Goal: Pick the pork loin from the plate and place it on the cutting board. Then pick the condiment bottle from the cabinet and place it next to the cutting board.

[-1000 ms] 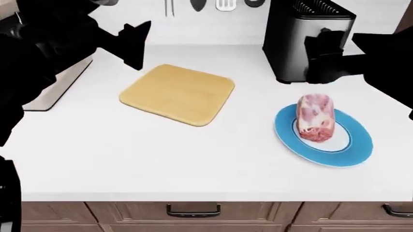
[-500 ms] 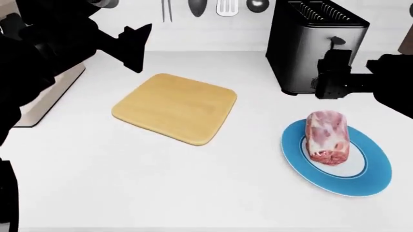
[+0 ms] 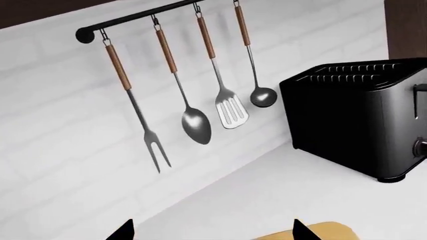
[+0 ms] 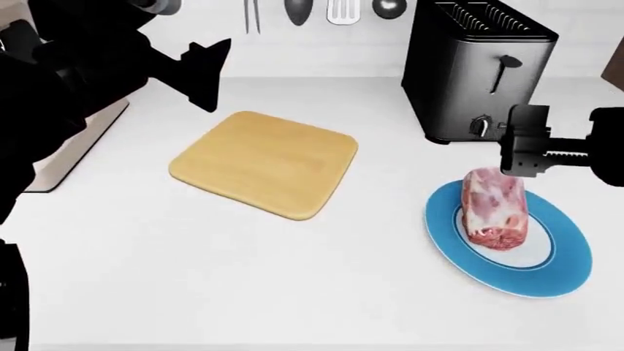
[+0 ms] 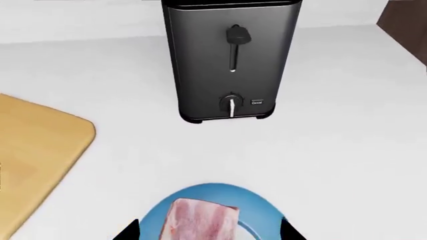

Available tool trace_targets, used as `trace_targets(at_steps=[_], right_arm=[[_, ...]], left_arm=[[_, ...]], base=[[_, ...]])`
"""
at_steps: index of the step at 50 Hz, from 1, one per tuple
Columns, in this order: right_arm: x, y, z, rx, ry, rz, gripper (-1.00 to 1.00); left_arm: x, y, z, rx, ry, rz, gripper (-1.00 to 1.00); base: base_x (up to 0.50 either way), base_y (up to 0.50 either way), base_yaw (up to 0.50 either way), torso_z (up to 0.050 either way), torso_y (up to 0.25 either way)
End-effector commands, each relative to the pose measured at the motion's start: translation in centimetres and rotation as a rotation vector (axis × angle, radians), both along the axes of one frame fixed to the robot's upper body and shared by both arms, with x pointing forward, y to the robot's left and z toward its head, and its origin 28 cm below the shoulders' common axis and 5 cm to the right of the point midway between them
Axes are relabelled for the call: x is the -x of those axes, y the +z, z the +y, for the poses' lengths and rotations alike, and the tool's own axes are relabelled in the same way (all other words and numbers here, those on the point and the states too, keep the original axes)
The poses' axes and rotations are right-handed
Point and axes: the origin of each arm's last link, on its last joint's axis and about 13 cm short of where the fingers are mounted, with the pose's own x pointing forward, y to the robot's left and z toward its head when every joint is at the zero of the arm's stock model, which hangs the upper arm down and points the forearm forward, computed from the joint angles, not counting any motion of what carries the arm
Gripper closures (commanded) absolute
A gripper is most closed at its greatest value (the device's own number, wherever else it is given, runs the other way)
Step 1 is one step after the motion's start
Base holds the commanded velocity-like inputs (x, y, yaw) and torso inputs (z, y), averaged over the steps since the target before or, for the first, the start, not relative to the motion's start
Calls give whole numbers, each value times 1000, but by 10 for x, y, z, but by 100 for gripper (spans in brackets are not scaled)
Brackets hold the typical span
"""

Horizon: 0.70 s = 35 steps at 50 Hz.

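Observation:
The pork loin [image 4: 495, 208], pink and marbled, lies on the blue-rimmed plate [image 4: 552, 281] at the counter's right. In the right wrist view its far end [image 5: 200, 225] sits on the plate [image 5: 263, 212], between my fingertips. My right gripper [image 4: 519, 150] [image 5: 210, 232] is open and hovers just above the loin's far end, not touching it. The tan cutting board [image 4: 265, 162] lies at mid-counter; one corner shows in the right wrist view [image 5: 33, 145]. My left gripper [image 4: 207, 73] [image 3: 211, 232] is open and empty, raised behind the board's left side. The condiment bottle is out of view.
A black toaster [image 4: 478, 69] [image 5: 230, 55] [image 3: 360, 120] stands against the back wall behind the plate. Utensils hang on a wall rail [image 3: 197, 120]. A light-coloured box [image 4: 73, 146] sits at the counter's left under my left arm. A dark cabinet side [image 5: 408, 25] is at the right.
My right gripper has moved down from in front of the toaster to just above the pork loin. The head view shifted a second ago, then held. The left arm stayed still.

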Motion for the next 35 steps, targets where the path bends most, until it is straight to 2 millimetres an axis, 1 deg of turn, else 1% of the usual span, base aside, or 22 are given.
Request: trace_targets(at_steps=[1,6,13,18,25,35], right_arm=[[-2,8,-3,-60,-8,110,-100],[-6,10,-2,-90,-2,120,-100],[-11,3,-3,-105,-4,129,-100],[-15,-3,-3,-101,-1,138,-100],[-24,-10,1,-114,2,149,-100],[-25,-18,5,-149,-12,172,-100]], left_arm=[[-2,-3,-1,2,-6,5,-100],[-3,-5,0,7,-6,10,-100],[0,-2,1,11,0,10,-100],[-1,-5,2,12,2,14,-100],[-1,-5,3,13,8,16,-100],[-1,-5,4,16,8,17,-100]], base=[[0,0,0,0,0],[0,0,0,0,0],[0,0,0,0,0],[0,0,0,0,0],[0,0,0,0,0],[0,0,0,0,0]])
